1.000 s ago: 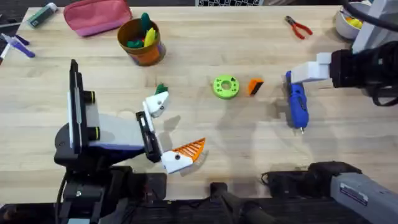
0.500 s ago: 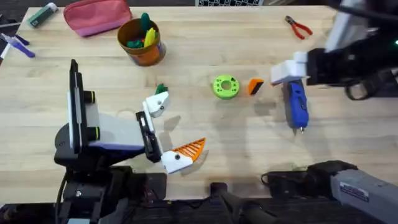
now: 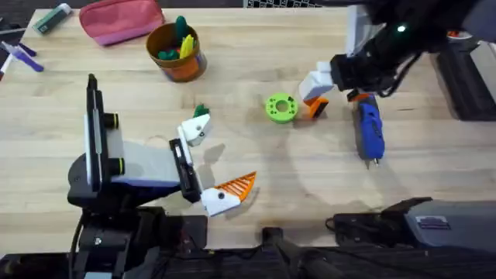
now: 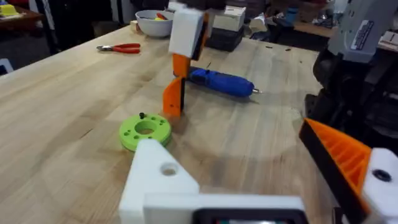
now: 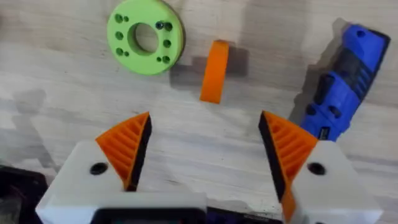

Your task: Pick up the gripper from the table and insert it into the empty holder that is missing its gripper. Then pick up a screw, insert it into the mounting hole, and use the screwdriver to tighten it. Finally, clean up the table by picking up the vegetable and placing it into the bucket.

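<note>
Just ribbed orange tool pads above smooth wedge-shaped gripper

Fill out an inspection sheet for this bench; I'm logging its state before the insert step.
Surface: wooden table, bare in the middle.
Job's things: orange gripper loose between green disc and screwdriver; vegetable by the empty holder; bucket holds toys.
Clutter: pink pouch, pliers, pens, white bowl.
Grippers: right gripper open over the orange gripper; left gripper lacks one pad.
Cables: black ones along the right arm and by the base.
Surroundings: cluttered benches behind.
</note>
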Action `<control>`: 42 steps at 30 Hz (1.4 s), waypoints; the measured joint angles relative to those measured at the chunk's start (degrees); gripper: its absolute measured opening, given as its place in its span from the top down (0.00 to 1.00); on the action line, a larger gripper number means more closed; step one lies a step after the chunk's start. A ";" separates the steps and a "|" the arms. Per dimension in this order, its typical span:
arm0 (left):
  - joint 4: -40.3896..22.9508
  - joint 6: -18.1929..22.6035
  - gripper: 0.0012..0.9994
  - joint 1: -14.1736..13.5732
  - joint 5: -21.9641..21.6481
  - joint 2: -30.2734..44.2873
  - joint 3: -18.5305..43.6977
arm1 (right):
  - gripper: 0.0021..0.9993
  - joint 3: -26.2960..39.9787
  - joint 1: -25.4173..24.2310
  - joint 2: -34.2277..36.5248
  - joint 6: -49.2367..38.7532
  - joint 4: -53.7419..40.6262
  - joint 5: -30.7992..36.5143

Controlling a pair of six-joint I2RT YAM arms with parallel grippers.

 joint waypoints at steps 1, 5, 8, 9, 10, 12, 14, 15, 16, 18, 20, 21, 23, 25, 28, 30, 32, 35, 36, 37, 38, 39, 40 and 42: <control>0.00 0.00 0.01 0.00 -0.02 0.00 0.00 | 0.01 0.02 0.00 0.89 0.24 0.17 0.00; 0.00 0.00 0.01 0.00 -0.02 0.00 0.00 | 0.01 0.02 0.00 4.46 1.00 1.67 0.15; 0.00 0.00 0.01 0.00 0.00 0.00 0.00 | 0.01 0.02 0.00 6.73 1.19 3.42 0.17; 0.00 0.00 0.01 0.00 0.00 0.02 0.00 | 0.01 0.02 0.00 7.36 1.21 3.78 0.17; 0.00 0.00 0.01 0.00 0.00 0.01 0.00 | 0.01 0.02 0.00 8.88 1.63 3.99 1.23; 0.00 0.00 0.01 0.00 0.00 0.00 0.00 | 0.01 0.02 0.00 9.65 2.22 3.90 2.60; 0.00 0.00 0.01 0.00 0.00 0.01 0.00 | 0.01 0.02 0.00 10.43 2.76 3.92 3.41; 0.00 0.00 0.01 0.00 0.00 0.02 0.00 | 0.02 0.02 0.00 10.78 2.92 3.95 3.71; 0.00 0.00 0.01 0.00 0.00 0.02 0.00 | 0.03 0.02 0.00 11.10 3.04 4.00 3.96; 0.00 0.00 0.01 0.00 0.00 0.00 0.00 | 0.06 0.02 0.00 11.61 3.21 4.07 4.25; 0.00 0.00 0.01 0.00 0.00 0.01 0.00 | 0.09 0.02 0.00 11.65 3.34 4.17 4.31; 0.00 0.00 0.01 0.00 0.00 0.01 0.00 | 0.11 0.02 0.00 11.65 3.36 4.24 4.33; 0.00 0.00 0.01 0.00 0.00 0.02 0.00 | 0.15 0.02 0.00 11.65 3.40 4.28 4.44; 0.00 0.00 0.01 0.00 0.00 0.02 0.00 | 0.19 0.02 0.00 11.66 3.44 4.30 4.46; 0.00 0.00 0.01 0.00 0.00 0.00 0.00 | 0.26 0.02 0.00 11.64 3.60 4.30 4.46; 0.00 0.00 0.01 0.00 0.00 0.00 0.00 | 0.31 0.02 0.10 11.66 3.63 4.30 4.46; 0.00 0.00 0.01 0.00 0.00 0.02 0.00 | 0.36 0.02 0.33 11.66 3.77 4.32 4.46; 0.00 0.00 0.01 0.00 0.00 0.02 0.00 | 0.41 0.02 0.95 11.66 3.79 4.30 4.46; 0.00 0.00 0.01 0.00 0.00 0.01 0.00 | 0.41 0.02 1.26 11.65 3.79 4.32 4.46; 0.00 0.00 0.01 0.00 0.00 0.00 0.00 | 0.42 0.02 1.54 11.65 3.79 4.32 4.46; 0.00 0.00 0.01 0.00 0.00 0.02 0.00 | 0.43 0.02 1.81 11.66 3.79 4.32 4.48; 0.00 0.00 0.01 0.00 0.00 0.02 0.00 | 0.44 0.02 2.02 11.66 3.81 4.32 4.48; 0.00 0.00 0.01 0.00 0.00 0.02 0.00 | 0.45 0.02 2.19 11.66 3.80 4.32 4.48; 0.00 0.00 0.01 0.00 0.00 0.00 0.00 | 0.45 0.02 2.34 11.66 3.79 4.32 4.54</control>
